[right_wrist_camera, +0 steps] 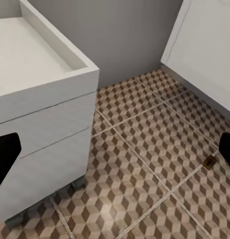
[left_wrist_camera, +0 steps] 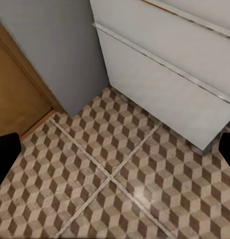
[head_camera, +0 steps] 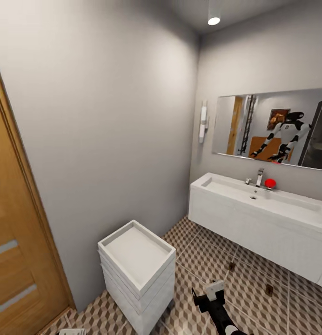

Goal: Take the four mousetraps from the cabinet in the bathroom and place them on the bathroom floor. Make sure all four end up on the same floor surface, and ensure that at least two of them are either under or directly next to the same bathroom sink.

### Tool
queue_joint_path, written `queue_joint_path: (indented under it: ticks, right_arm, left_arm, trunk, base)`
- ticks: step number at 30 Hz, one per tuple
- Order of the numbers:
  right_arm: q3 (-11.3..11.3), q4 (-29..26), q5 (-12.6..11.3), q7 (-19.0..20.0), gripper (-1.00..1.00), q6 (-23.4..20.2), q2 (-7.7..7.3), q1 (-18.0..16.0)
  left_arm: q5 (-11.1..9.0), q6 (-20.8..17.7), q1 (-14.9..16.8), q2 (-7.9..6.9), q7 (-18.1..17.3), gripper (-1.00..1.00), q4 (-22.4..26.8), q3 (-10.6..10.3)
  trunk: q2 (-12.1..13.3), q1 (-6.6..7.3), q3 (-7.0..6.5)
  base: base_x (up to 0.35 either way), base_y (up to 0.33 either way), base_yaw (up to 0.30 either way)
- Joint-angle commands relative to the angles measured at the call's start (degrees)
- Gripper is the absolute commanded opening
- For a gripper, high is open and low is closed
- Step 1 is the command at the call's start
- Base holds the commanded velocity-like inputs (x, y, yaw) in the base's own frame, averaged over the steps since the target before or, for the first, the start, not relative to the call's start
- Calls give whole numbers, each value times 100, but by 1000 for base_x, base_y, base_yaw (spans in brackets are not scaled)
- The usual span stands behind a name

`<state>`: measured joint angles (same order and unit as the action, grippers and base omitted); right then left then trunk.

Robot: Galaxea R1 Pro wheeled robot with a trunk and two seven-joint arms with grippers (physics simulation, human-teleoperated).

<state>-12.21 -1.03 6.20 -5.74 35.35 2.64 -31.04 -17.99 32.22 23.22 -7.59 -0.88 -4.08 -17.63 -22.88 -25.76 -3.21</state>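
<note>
Head view: two mousetraps lying on bathroom floor under sink, second near first. Right gripper hovering above tiles beside white drawer unit, fingers apart. Left gripper hanging open over floor, holding nothing.

I counted two mousetraps lying on the bathroom floor, one sink with one faucet, one red ball, one white drawer unit, one mirror, one wooden door, and one ceiling light.
</note>
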Motion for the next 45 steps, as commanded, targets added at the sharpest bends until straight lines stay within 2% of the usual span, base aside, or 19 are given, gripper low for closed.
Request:
queue_joint_path:
  ticks: [1,38,45]
  right_arm:
    - [-18,4,62,-59,100,7,0,-3]
    - [-18,5,65,-59,100,7,0,-4]
    - [-18,3,63,-59,100,7,0,-6]
  left_arm:
    - [-47,30,8,3,-9,100,-22,-48]
    - [-39,38,8,4,-18,100,-22,-48]
    - [-39,40,8,61,-18,100,-22,-48]
  trunk:
    - [-4,-2,-4]
    - [-4,-2,-237]
    - [-4,-2,-256]
  base:
    - [0,0,231]
    - [0,0,232]
    - [0,0,230]
